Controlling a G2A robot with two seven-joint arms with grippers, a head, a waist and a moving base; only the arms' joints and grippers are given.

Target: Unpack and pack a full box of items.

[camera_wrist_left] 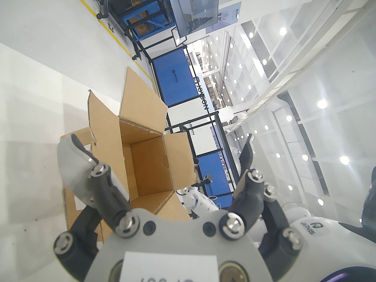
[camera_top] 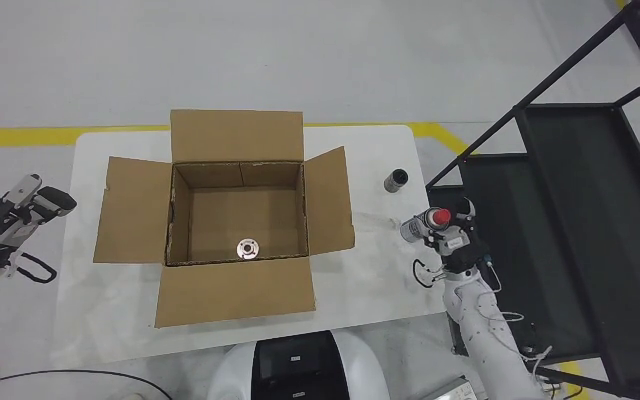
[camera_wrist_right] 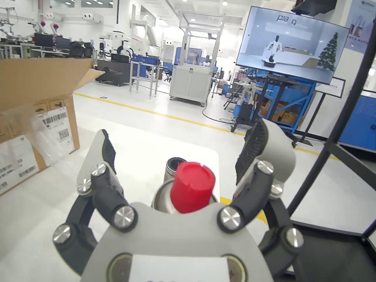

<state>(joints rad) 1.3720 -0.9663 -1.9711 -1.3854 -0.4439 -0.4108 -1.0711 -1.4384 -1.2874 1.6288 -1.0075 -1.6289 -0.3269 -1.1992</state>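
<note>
Right gripper (camera_wrist_right: pixel 184 139) spread wide, red-capped canister (camera_wrist_right: pixel 192 186) between its fingers (camera_wrist_right: pixel 258 145), untouched, near the table's (camera_top: pixel 380 285) right edge, well apart from the box (camera_top: pixel 130 210). Best: centre the jaws on the canister body, close gently. Left gripper (camera_wrist_left: pixel 160 143) open too.

Top view looks down on the table (camera_top: pixel 380 290); 2 wrist views look across it; all 3 share the box (camera_top: pixel 236 135).

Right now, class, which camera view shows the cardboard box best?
The top view: the cardboard box lies whole, four flaps spread, floor visible. The left wrist view looks past two flaps into its inner walls; the right wrist view catches one labelled outer wall and a flap.
</note>
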